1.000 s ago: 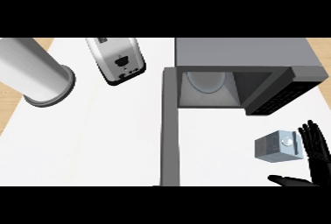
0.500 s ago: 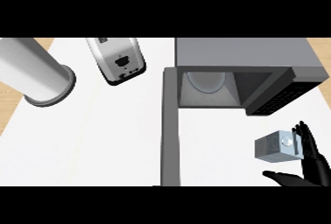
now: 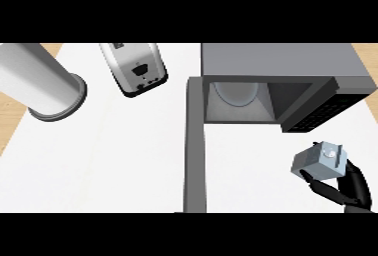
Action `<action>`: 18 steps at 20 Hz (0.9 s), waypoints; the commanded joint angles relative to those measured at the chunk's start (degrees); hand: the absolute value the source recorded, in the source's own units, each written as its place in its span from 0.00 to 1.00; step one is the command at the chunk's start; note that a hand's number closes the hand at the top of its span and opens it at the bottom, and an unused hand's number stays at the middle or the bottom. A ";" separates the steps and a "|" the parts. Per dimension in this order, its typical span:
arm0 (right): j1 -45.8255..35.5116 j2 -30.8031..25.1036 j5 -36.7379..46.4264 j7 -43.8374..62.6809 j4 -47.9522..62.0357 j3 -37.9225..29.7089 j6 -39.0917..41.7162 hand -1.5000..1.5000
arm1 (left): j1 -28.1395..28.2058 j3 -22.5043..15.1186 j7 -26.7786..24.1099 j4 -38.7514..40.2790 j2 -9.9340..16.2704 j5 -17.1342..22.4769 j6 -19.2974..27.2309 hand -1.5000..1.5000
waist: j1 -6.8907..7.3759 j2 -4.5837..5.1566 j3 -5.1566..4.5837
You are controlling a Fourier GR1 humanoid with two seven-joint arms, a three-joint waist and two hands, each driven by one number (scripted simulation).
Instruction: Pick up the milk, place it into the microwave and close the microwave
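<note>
Presently the milk (image 3: 320, 162), a small grey carton with a cap on its top, sits in the right hand (image 3: 347, 187) at the lower right of the head view, tilted and apparently raised off the bench (image 3: 118, 160). The black fingers (image 3: 325, 190) are curled about its lower side and grasp it. The left hand shows nowhere.

Judged by its form, the carton should be light and fairly stiff, with flat faces that give fair purchase; hold on opposite side walls looks sounder than hold near the cap, and a hard squeeze could dent it.

The microwave (image 3: 280, 62) stands just beyond the carton, its cavity open and a pale turntable plate (image 3: 235, 92) visible inside. Its door (image 3: 194, 145) hangs open to the left, seen edge-on as a long grey bar. The carton lies near the cavity mouth but outside it.

Further left on the white bench stand a toaster (image 3: 135, 67) and a large metal cylinder (image 3: 40, 80), both well apart from the work. Wood-coloured floor shows at the far edges.
</note>
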 commanded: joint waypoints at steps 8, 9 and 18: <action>-7.21 2.06 1.94 -6.57 3.19 1.52 -7.11 1.00 | 1.13 0.91 -0.25 -0.48 -2.07 0.30 -0.99 0.00 | 0.11 -0.09 -0.04; -9.06 3.04 2.12 -10.34 8.80 0.38 -9.13 1.00 | -4.61 0.12 -1.66 3.73 -0.02 -3.59 0.26 0.00 | 0.10 0.19 0.03; -9.17 10.70 3.03 -6.76 2.92 5.23 -9.59 1.00 | -0.13 2.19 -0.02 0.33 -1.24 0.33 -1.33 0.00 | -0.32 -0.15 -0.08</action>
